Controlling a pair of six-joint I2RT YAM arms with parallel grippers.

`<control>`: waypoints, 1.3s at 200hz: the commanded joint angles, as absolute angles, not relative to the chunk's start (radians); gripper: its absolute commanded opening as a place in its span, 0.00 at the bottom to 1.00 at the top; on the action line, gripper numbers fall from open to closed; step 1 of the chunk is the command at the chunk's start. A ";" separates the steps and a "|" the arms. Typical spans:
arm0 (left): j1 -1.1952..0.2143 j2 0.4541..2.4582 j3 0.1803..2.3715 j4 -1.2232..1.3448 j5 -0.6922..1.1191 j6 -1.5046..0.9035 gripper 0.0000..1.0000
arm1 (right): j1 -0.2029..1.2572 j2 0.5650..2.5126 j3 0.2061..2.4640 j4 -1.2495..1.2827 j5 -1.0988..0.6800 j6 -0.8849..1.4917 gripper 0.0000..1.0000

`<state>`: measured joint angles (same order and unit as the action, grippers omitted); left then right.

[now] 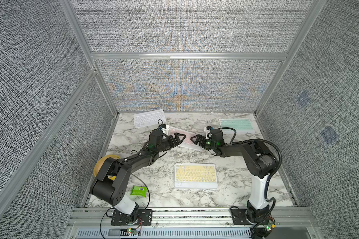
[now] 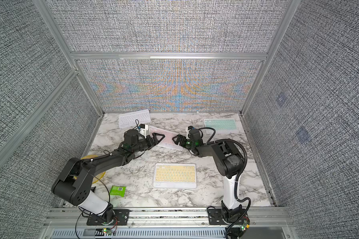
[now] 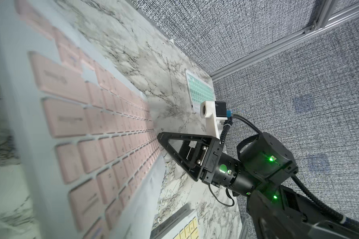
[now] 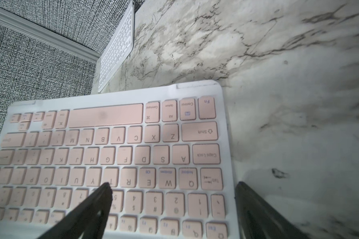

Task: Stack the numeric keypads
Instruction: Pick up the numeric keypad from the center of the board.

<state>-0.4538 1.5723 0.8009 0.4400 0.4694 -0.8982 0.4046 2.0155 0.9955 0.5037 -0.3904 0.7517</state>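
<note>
1. Right wrist: right fingers (image 4: pixel 95 207) spread, straddling a corner of the pink keypad (image 4: pixel 112 155); nothing gripped.
2. Top view: left fingers (image 1: pixel 174 139) likewise apart above its middle.
3. On the worktop (image 1: pixel 226 175), white keypad (image 1: pixel 149 118), mint keypad (image 1: pixel 236 125) and yellow keypad (image 1: pixel 195 175) lie well apart; no stack evident, most work remains.

**Marble tabletop (image 1: pixel 226 192) and what it carries**

A white-keyed keypad (image 1: pixel 149 118) is laid at the far left, and a mint-keyed keypad (image 1: pixel 236 125) at the far right. A pink-keyed keypad (image 1: pixel 187 142) is set askew in the middle; whether it rests flat cannot be told. A yellow-keyed keypad (image 1: pixel 195 175) is placed square at the near centre. A green packet (image 1: pixel 138 190) and a largely hidden yellow basket (image 1: pixel 97 167) are found at the near left.
</note>
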 commanded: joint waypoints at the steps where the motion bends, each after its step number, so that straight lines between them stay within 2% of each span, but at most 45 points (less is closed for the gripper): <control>1: -0.451 1.539 0.813 0.283 0.421 -0.807 0.94 | 0.406 2.042 0.978 0.191 -0.404 0.795 0.95; 19: -0.451 1.522 0.811 0.255 0.404 -0.801 0.85 | 0.407 2.052 0.984 0.190 -0.415 0.795 0.94; 37: -0.451 1.518 0.812 0.238 0.399 -0.801 0.69 | 0.407 2.058 0.987 0.182 -0.419 0.795 0.93; 54: -0.451 1.518 0.813 0.230 0.399 -0.799 0.59 | 0.408 2.059 0.988 0.183 -0.422 0.797 0.93; 77: -0.451 1.521 0.825 0.210 0.401 -0.792 0.54 | 0.407 2.051 0.987 0.183 -0.419 0.798 0.92; 93: -0.451 1.520 0.838 0.177 0.398 -0.783 0.54 | 0.407 2.047 0.987 0.177 -0.414 0.795 0.92; 113: -0.447 1.500 0.839 0.146 0.382 -0.775 0.69 | 0.408 2.047 0.987 0.172 -0.413 0.790 0.92; 152: -0.440 1.443 0.840 0.075 0.334 -0.752 0.72 | 0.408 2.047 0.981 0.172 -0.405 0.790 0.91; 260: -0.437 1.556 0.849 0.179 0.445 -0.813 0.27 | 0.410 2.004 0.961 0.229 -0.421 0.799 0.90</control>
